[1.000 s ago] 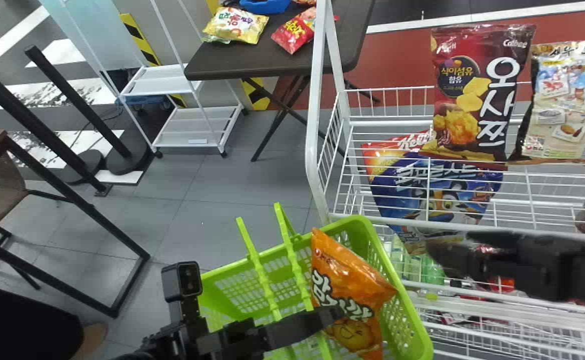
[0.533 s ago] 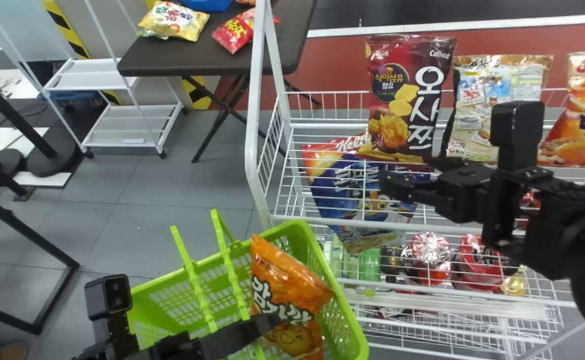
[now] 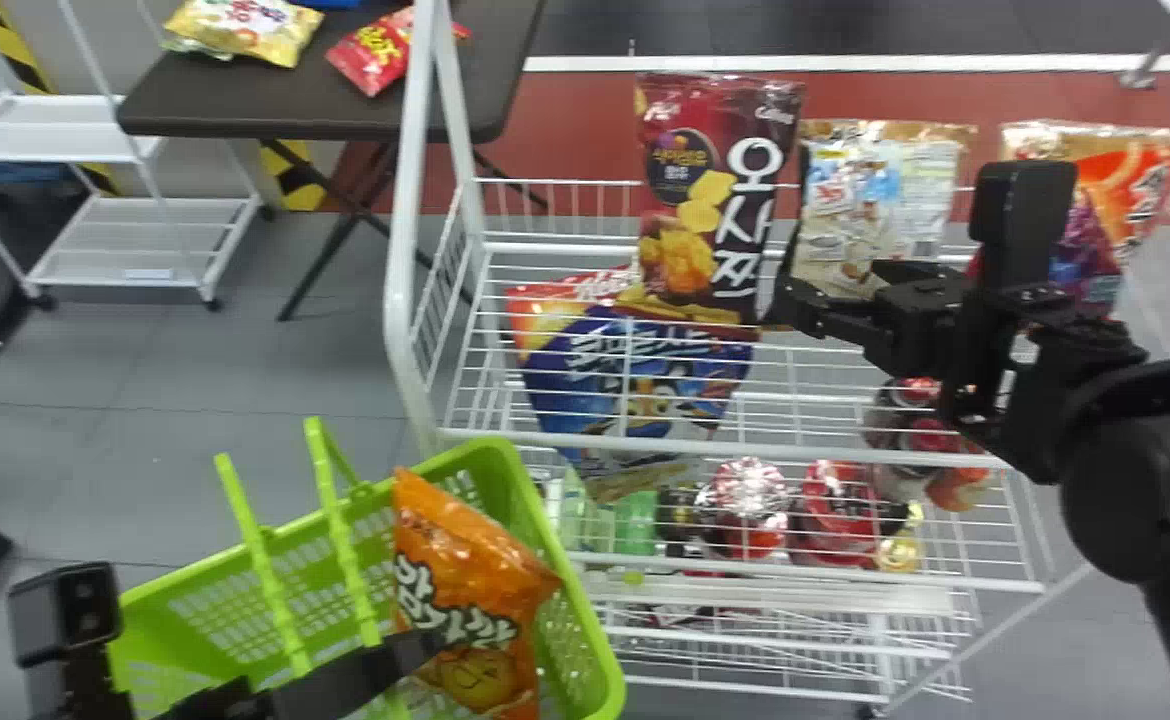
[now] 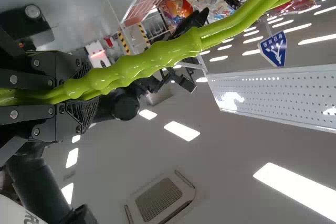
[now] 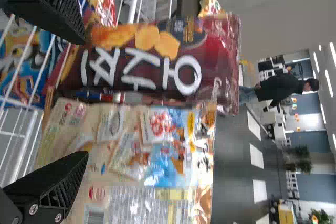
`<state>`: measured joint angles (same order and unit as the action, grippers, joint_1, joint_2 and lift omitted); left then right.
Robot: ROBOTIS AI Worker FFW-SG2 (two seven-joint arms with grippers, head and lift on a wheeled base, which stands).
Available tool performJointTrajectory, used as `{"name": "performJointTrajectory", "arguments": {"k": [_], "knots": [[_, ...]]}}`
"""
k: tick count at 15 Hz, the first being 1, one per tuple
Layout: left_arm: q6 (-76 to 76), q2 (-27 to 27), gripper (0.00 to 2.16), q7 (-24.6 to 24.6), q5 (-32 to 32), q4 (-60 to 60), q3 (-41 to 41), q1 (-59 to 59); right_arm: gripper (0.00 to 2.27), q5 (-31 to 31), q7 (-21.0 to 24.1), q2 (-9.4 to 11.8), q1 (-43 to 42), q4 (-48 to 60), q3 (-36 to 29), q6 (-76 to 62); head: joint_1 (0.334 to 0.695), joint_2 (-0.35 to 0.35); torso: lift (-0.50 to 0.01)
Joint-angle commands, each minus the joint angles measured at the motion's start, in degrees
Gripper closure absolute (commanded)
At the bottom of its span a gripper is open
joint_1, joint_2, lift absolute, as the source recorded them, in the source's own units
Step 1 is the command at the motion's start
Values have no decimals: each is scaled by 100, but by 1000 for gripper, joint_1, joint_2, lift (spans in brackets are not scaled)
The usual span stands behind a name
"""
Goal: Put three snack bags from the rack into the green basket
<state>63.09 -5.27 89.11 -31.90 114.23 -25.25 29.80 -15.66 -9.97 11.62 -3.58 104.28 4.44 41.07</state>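
You're looking at a shop-like display corner in a large indoor room: snack bags (image 3: 685, 235) stand on a white wire rack (image 3: 398, 310), with a green shopping-style basket (image 3: 567, 570) beside it. Around you, the folding table (image 3: 245, 105), hazard tape (image 3: 7, 45) and ceiling light panels (image 4: 181, 130) suggest a demo space or lab.

The right tool (image 3: 817, 292) is spread wide, seemingly near level, and the left tool (image 3: 419, 648) is clamped.
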Motion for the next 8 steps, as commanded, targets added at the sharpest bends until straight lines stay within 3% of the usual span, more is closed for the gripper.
{"name": "performJointTrajectory", "arguments": {"k": [1,6,7,8], "knots": [[-2,0,2148,10,0,3,-6,8,56,169,4,-19,-319,-628,13,-384,695,0,0],[-2,0,2148,45,-18,21,-33,69,93,635,118,-221,-1005,-1885,321,-1035,695,-26,0],[15,0,2148,54,-35,21,-59,96,255,679,145,-221,-1057,-2008,347,-1052,695,-24,0],[-2,0,2148,71,-35,21,-77,105,576,687,136,-221,-1066,-2035,347,-1052,695,-22,0]]}}
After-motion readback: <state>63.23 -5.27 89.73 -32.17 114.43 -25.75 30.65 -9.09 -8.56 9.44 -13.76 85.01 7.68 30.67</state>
